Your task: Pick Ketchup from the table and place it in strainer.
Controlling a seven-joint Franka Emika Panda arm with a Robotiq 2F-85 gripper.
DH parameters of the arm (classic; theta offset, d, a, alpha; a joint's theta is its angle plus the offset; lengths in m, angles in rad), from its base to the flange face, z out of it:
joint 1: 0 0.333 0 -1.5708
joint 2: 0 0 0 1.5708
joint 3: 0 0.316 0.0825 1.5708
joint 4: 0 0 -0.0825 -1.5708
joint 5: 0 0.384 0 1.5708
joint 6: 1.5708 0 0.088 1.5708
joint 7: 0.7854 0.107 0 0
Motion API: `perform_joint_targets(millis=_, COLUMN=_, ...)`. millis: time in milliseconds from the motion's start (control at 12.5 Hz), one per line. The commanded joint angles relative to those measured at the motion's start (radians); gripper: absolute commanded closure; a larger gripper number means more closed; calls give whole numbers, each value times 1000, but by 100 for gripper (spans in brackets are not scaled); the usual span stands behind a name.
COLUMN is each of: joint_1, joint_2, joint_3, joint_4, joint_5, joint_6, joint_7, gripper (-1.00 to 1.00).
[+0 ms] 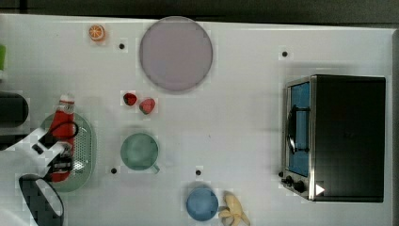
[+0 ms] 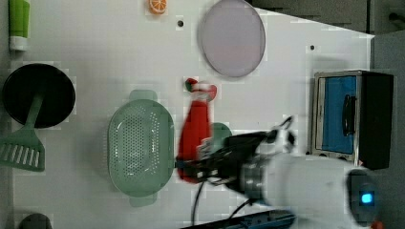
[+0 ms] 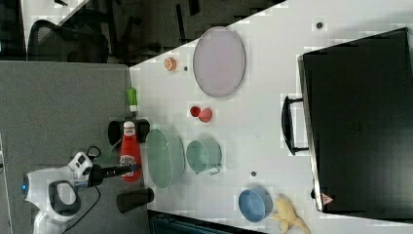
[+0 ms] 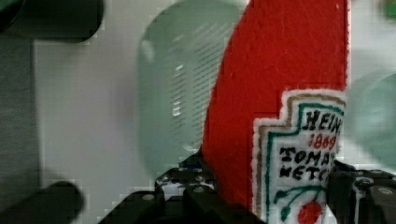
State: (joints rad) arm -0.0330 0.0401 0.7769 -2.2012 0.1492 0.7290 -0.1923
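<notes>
The ketchup is a slim red bottle with a whitish cap, and my gripper is shut on its lower, labelled end. It hangs lifted off the table. In the top view it lies lengthwise over the left half of the strainer, a pale green oval basket with a perforated bottom. The left view has the ketchup just right of the strainer, with the gripper at its base. From the wrist, the ketchup sits between the black fingers, and the strainer lies blurred beyond it.
A green mug stands right of the strainer in the top view, with two strawberries and a grey-lilac plate further up. A blue bowl, a banana and a toaster oven are off to the right. A black pan and spatula lie beside the strainer.
</notes>
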Motion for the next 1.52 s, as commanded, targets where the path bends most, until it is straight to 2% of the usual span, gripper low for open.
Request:
perform_joint_targets(millis=80, joint_1=0, joint_2=73, joint_3=31, joint_4=-3, joint_5=-26, joint_6=84, joint_7=235, gripper=-29)
perform_joint_targets(millis=320, joint_1=7, joint_2=191, joint_3=30, joint_4=-6, joint_5=-128, joint_6=172, joint_7=255, gripper=-29)
perform_joint_targets(millis=400, joint_1=7, joint_2=230, joint_3=27, joint_4=-6, joint_5=-147, joint_6=198, joint_7=257, gripper=-37)
perform_joint_targets(millis=640, joint_1=13, joint_2=330, joint_3=25, joint_4=-7, joint_5=-156, joint_6=249, joint_7=271, gripper=-98)
perform_joint_targets(millis=800, joint_1=15, joint_2=346, joint_3=25, joint_4=-5, joint_5=-156, joint_6=276, joint_7=272, gripper=-100)
perform_joint_targets(millis=1120, joint_1=-30, joint_2=241, joint_3=24, joint_4=-3, joint_5=-144, joint_6=265, joint_7=292, gripper=-100)
perform_joint_targets(millis=1360, joint_1=-108, joint_2=116, joint_3=16, joint_4=3, joint_5=-130, joint_6=211, joint_7=292, gripper=-100)
perform_joint_targets(millis=1520, joint_1=-165, joint_2=25, joint_3=-26, joint_4=12, joint_5=-130, joint_6=120, joint_7=292, gripper=-100)
